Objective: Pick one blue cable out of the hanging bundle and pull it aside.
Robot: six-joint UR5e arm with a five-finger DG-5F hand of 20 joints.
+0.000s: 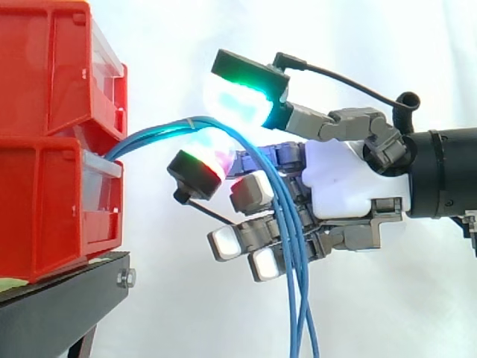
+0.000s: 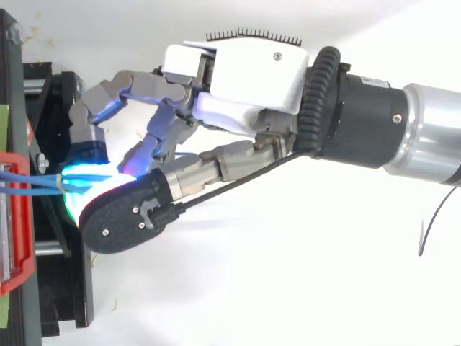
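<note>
Several thin blue cables come out between the two red bins, arch to the right and hang down past the frame's bottom. My hand reaches in from the right at the top of that arch. Its green-glowing thumb pad sits just above the cables and a red-glowing fingertip just below, pinching at least one cable between them. The other curled fingers with white pads lie behind the hanging strands. In the top view the hand meets the cables at the bins' front, under a cyan glow.
Two stacked red bins stand at the left on a black stand. White curtain fills the background. Open space lies to the right of and below the hand.
</note>
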